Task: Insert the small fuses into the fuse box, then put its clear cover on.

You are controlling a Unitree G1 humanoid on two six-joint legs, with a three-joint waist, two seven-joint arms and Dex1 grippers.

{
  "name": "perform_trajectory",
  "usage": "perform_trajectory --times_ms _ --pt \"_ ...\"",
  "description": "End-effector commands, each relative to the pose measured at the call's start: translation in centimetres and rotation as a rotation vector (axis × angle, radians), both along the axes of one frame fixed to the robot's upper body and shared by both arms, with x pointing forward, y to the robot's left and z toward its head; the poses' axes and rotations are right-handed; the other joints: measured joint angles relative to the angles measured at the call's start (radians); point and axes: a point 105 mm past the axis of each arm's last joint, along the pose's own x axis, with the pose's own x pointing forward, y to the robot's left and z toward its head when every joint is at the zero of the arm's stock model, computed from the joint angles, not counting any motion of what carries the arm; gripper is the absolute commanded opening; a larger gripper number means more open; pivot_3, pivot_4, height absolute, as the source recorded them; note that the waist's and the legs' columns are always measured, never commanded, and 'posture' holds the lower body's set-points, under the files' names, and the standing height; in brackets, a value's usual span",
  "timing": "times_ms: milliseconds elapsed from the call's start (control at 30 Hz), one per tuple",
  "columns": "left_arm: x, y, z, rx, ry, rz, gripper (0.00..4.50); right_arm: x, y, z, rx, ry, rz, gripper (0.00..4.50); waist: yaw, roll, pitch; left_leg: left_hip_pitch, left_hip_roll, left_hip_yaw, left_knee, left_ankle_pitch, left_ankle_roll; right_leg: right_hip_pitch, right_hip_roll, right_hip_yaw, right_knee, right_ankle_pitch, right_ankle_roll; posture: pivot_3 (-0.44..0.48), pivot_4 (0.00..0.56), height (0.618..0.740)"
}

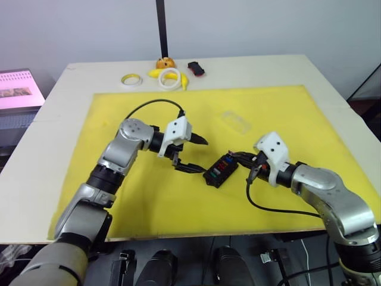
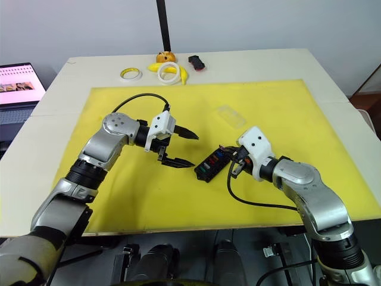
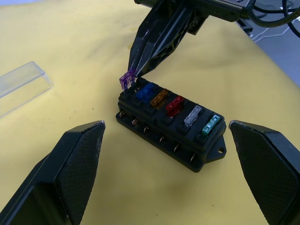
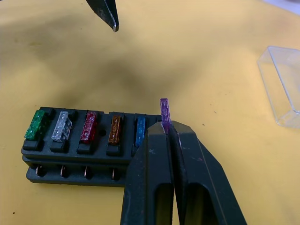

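The black fuse box [image 1: 220, 170] lies on the yellow mat [image 1: 143, 202] between my two grippers. Five small fuses sit in its near row: green [image 4: 34, 124], grey [image 4: 61, 126], red [image 4: 88, 127], orange [image 4: 114, 130] and blue [image 4: 139, 131]. My right gripper [image 4: 168, 127] is shut on the purple fuse [image 4: 164, 110], holding it tilted at the box's end slot beside the blue one. My left gripper [image 1: 201, 155] hovers open just left of the box, holding nothing. The clear cover [image 1: 235, 121] lies on the mat behind the box.
Along the table's far edge lie two tape rings [image 1: 131, 79], a banana [image 1: 156, 73], an orange round object [image 1: 165, 62] and a small black and red toy car [image 1: 196, 68]. A laptop [image 1: 18, 89] stands off the table's left side. Cables trail from both wrists.
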Motion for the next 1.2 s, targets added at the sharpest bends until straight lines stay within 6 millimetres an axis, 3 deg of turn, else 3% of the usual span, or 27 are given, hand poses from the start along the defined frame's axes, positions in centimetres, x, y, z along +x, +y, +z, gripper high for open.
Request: perform_trajectory --times_ms 33,533,1200 --pt "0.01 -0.02 1.13 -0.014 -0.044 -0.004 4.47 0.01 -0.24 0.42 -0.008 -0.023 -0.006 0.0 0.0 0.0 0.0 0.0 0.0 0.0 0.0 0.0 0.0 0.0 0.0 0.0 0.0 0.0 0.0 0.0 0.15 0.74" --pt "0.06 0.02 1.13 -0.016 -0.044 -0.004 4.47 -0.43 -0.54 0.62 -0.01 -0.02 -0.016 0.0 0.001 0.0 0.0 0.0 0.0 0.0 0.0 0.0 0.0 0.0 0.0 0.0 0.0 0.0 0.0 0.0 0.15 0.74" --pt "-0.01 0.1 1.14 -0.013 -0.045 -0.001 4.47 0.53 -0.32 0.63 -0.021 -0.022 -0.015 0.0 0.0 0.0 0.0 0.0 0.0 0.0 0.0 0.0 0.0 0.0 0.0 0.0 0.0 0.0 0.0 0.0 0.15 0.74"
